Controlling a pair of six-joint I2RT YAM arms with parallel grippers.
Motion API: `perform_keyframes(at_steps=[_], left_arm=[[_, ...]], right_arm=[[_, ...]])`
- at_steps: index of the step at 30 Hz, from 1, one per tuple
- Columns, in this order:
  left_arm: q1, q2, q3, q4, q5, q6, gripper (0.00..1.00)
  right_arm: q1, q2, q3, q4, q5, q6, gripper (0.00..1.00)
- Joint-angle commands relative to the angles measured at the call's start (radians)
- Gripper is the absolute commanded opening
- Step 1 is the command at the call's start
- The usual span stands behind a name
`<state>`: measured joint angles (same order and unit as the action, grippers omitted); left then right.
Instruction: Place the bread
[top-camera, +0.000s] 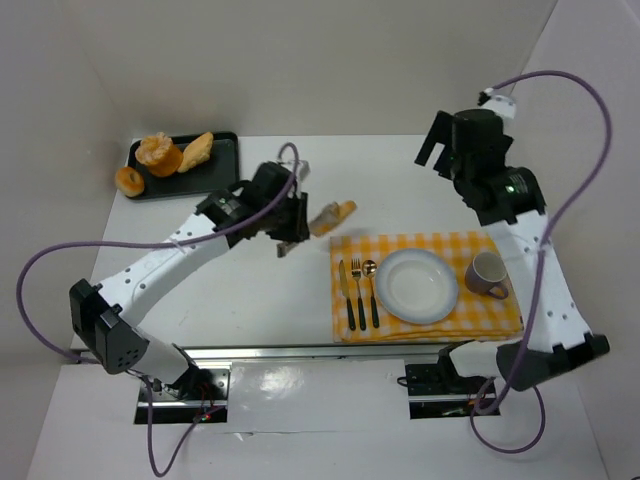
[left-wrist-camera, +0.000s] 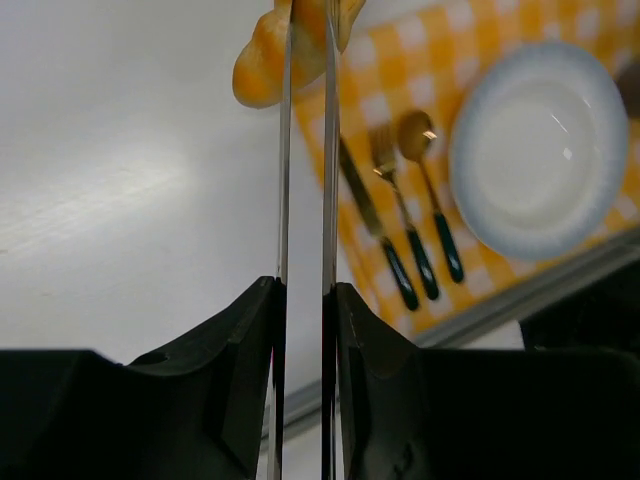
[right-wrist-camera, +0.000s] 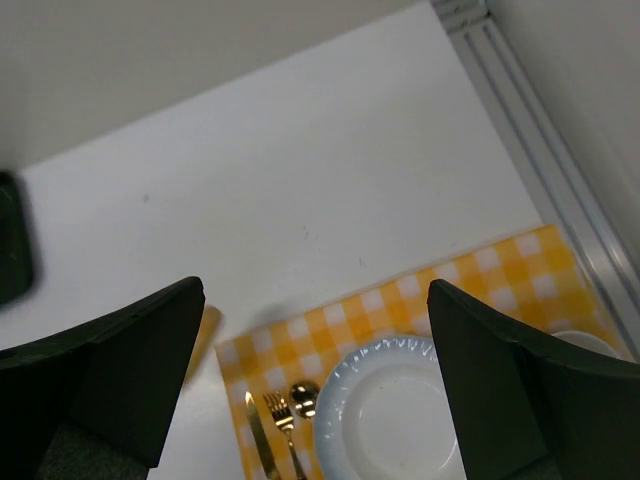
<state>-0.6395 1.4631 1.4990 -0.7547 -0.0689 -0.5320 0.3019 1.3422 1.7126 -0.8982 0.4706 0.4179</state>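
Observation:
A piece of golden bread (top-camera: 335, 215) hangs in the air just behind the back left corner of the yellow checked placemat (top-camera: 440, 245). It is pinched between the tips of thin metal tongs (left-wrist-camera: 305, 150). My left gripper (top-camera: 293, 215) is shut on the tongs, its black fingers (left-wrist-camera: 250, 330) pressing the two blades close together. In the left wrist view the bread (left-wrist-camera: 265, 60) sits at the top edge, above the mat's left border. The white plate (top-camera: 417, 285) on the mat is bare and also shows in the left wrist view (left-wrist-camera: 540, 150). My right gripper (right-wrist-camera: 315, 300) is open and empty, held high over the mat's far side.
A knife (top-camera: 350, 295), fork (top-camera: 358, 285) and spoon (top-camera: 371, 290) lie left of the plate. A grey mug (top-camera: 487, 273) stands to its right. A black tray (top-camera: 225, 150) with more bread pieces (top-camera: 160, 155) is at the back left. A metal rail (top-camera: 320, 352) runs along the near edge.

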Motion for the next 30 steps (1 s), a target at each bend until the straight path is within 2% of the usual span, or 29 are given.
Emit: perform_keyframes(at_steps=[1, 3, 8, 13, 20, 21, 23, 24, 25, 26, 28, 30], left_arm=[[-0.133, -0.012, -0.022, 0.137, 0.060, -0.106, 0.00], [-0.230, 0.009, -0.013, 0.166, 0.038, -0.115, 0.00], [-0.392, 0.135, 0.104, 0.178, -0.020, -0.094, 0.00], [-0.436, 0.255, 0.210, 0.178, -0.003, -0.062, 0.00], [-0.489, 0.355, 0.247, 0.199, 0.043, -0.034, 0.00], [-0.489, 0.370, 0.247, 0.216, 0.056, -0.034, 0.03], [-0.489, 0.382, 0.271, 0.216, 0.104, -0.013, 0.25], [-0.489, 0.382, 0.271, 0.207, 0.116, -0.013, 0.30], [-0.489, 0.382, 0.282, 0.207, 0.116, -0.003, 0.41], [-0.489, 0.370, 0.282, 0.198, 0.132, -0.003, 0.48], [-0.489, 0.339, 0.291, 0.189, 0.141, 0.006, 0.56], [-0.489, 0.318, 0.302, 0.176, 0.141, 0.020, 0.59]], right_arm=[[-0.007, -0.129, 0.070, 0.064, 0.089, -0.013, 1.00], [-0.007, -0.178, 0.084, 0.064, 0.100, -0.024, 1.00], [-0.007, -0.224, 0.114, 0.052, 0.128, -0.024, 1.00], [-0.007, -0.224, 0.124, 0.024, 0.128, -0.024, 1.00], [-0.007, -0.233, 0.124, 0.015, 0.138, -0.024, 1.00], [-0.007, -0.233, 0.124, 0.015, 0.138, -0.024, 1.00], [-0.007, -0.233, 0.114, 0.015, 0.138, -0.024, 1.00], [-0.007, -0.233, 0.114, 0.015, 0.138, -0.024, 1.00], [-0.007, -0.233, 0.114, 0.015, 0.138, -0.024, 1.00], [-0.007, -0.224, 0.114, 0.024, 0.138, -0.024, 1.00], [-0.007, -0.224, 0.104, 0.033, 0.138, -0.024, 1.00], [-0.007, -0.224, 0.104, 0.044, 0.129, -0.033, 1.00]])
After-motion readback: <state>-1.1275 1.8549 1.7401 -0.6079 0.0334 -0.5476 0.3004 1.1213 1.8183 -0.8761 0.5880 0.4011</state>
